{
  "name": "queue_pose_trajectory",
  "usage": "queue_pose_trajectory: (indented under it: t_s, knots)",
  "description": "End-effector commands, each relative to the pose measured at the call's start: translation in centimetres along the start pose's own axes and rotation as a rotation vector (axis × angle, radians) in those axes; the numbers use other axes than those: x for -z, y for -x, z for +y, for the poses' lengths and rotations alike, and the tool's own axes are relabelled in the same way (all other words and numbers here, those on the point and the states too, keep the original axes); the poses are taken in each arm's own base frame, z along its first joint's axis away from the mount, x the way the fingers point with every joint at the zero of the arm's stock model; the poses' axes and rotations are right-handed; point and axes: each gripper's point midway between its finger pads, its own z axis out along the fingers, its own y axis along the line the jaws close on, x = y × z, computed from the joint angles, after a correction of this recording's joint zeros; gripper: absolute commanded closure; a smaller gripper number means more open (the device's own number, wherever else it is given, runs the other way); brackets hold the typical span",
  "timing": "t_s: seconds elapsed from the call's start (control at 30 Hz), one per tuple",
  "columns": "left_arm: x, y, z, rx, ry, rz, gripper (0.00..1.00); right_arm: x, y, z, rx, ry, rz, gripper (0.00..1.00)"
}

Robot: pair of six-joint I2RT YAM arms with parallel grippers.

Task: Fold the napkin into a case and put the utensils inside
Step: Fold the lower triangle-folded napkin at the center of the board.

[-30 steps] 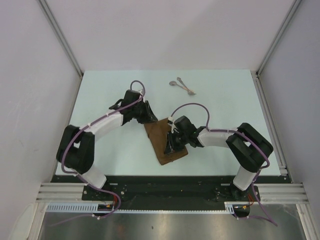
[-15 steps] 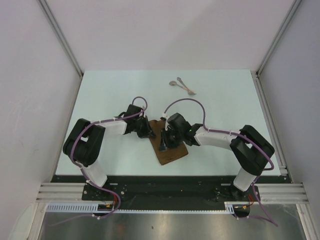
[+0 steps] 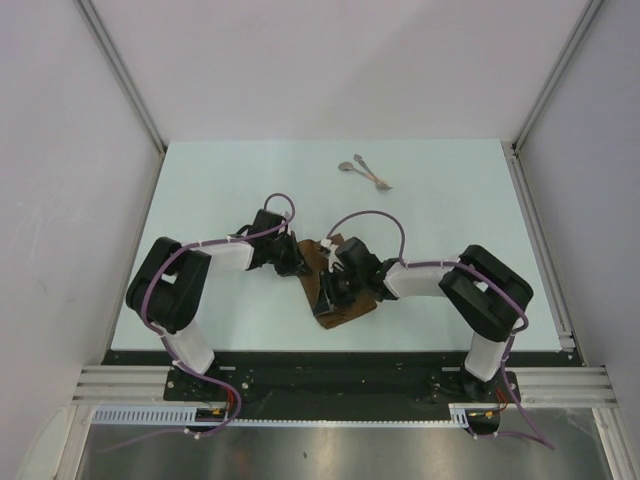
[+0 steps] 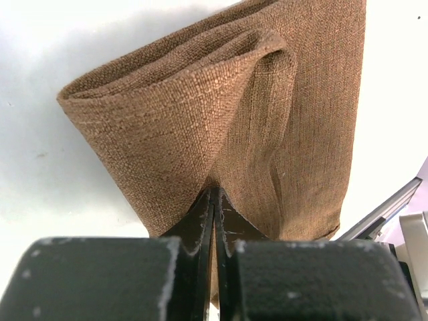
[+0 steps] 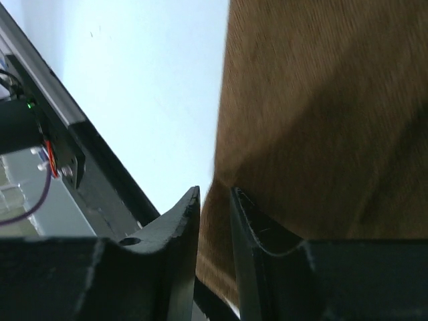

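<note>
Folding step in hand: the napkin (image 3: 340,310) lies mid-table, close in front of your arm bases. It is already doubled into a thick brown strip but is not yet a neat flat case. Left gripper (image 4: 214,192): jaws closed tight on a raised pleat of the cloth, which tents up to the tips. Right gripper (image 5: 215,195): jaws narrowly parted with the napkin's edge running down between them; you cannot tell here whether they clamp it or only straddle it. Cloth is coarse plain weave, matte and soft, and holds rounded folds whose layers gape at the end. Judgement: your next move calls for opening the left gripper and letting go of the pinched layer, leaving the cloth where it is. Farther back on the pale table (image 3: 450,200), the utensils (image 3: 365,172), two thin silvery pieces lying close together, sit well apart from the cloth, untouched
</note>
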Motion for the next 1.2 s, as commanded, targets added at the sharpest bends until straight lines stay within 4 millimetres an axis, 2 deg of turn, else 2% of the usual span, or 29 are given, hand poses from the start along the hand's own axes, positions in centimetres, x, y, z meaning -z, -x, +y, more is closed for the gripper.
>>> queue_pose_trajectory:
  t_s: [0.0,0.1,0.13,0.27,0.37,0.47,0.53,0.57,0.63,0.7,0.8,0.83,0.9,0.97,1.03,1.07,1.17]
  knots:
    - [-0.6,0.3,1.9,0.01,0.074,-0.022,0.98,2.2,-2.9,-1.3,-0.025,-0.025,0.011,0.7]
    - [-0.5,0.6,1.9,0.003,0.077,-0.032,0.97,3.7,-3.4,-1.5,-0.024,-0.035,-0.014,0.7]
    - [-0.4,0.6,1.9,-0.002,0.082,-0.031,0.97,4.0,-4.1,-2.2,-0.035,-0.05,-0.004,0.7]
    - [0.6,1.4,0.5,-0.025,0.051,-0.051,0.94,5.2,-4.4,-2.1,-0.035,-0.059,-0.017,0.71]
    - [1.5,1.5,-0.9,-0.037,0.004,-0.046,0.89,6.4,-2.9,-1.0,-0.018,-0.056,-0.061,0.71]
    - [3.2,1.7,-2.6,-0.048,-0.045,-0.071,0.85,7.3,-0.5,0.9,0.009,-0.023,-0.12,0.7]
    - [4.2,1.6,-3.6,-0.049,-0.077,-0.082,0.84,6.8,0.3,1.4,0.009,-0.007,-0.123,0.71]
    - [4.4,1.3,-3.6,-0.044,-0.081,-0.08,0.85,6.6,1.0,2.3,0.011,0.027,-0.125,0.71]
    - [4.9,1.0,-4.0,-0.036,-0.101,-0.085,0.86,5.1,1.3,3.2,0.02,0.066,-0.112,0.71]
    - [4.6,0.2,-3.7,-0.027,-0.1,-0.078,0.89,4.0,1.3,4.6,0.037,0.101,-0.096,0.71]
    - [3.7,-1.0,-2.2,0.007,-0.071,-0.051,0.91,2.4,0.5,4.2,0.024,0.109,-0.058,0.72]
    - [3.0,-1.4,-1.1,0.016,-0.048,-0.054,0.91,2.2,0.2,4.0,0.017,0.109,-0.05,0.72]
    - [2.2,-1.6,0.1,0.025,-0.015,-0.045,0.92,1.9,-0.9,2.9,0.004,0.084,-0.033,0.72]
    - [0.9,-1.5,1.1,0.024,0.023,-0.032,0.93,2.1,-1.2,1.8,-0.006,0.051,-0.039,0.72]
    - [0.4,-0.9,1.1,0.013,0.033,-0.036,0.94,2.7,-1.6,0.8,-0.015,0.018,-0.034,0.72]
    - [0.2,-0.6,1.4,0.013,0.05,-0.047,0.93,3.1,-1.4,0.8,-0.012,0.013,-0.043,0.72]
    - [0.8,0.6,0.6,-0.037,0.092,-0.094,0.93,5.5,0.2,0.9,-0.008,-0.005,-0.108,0.71]
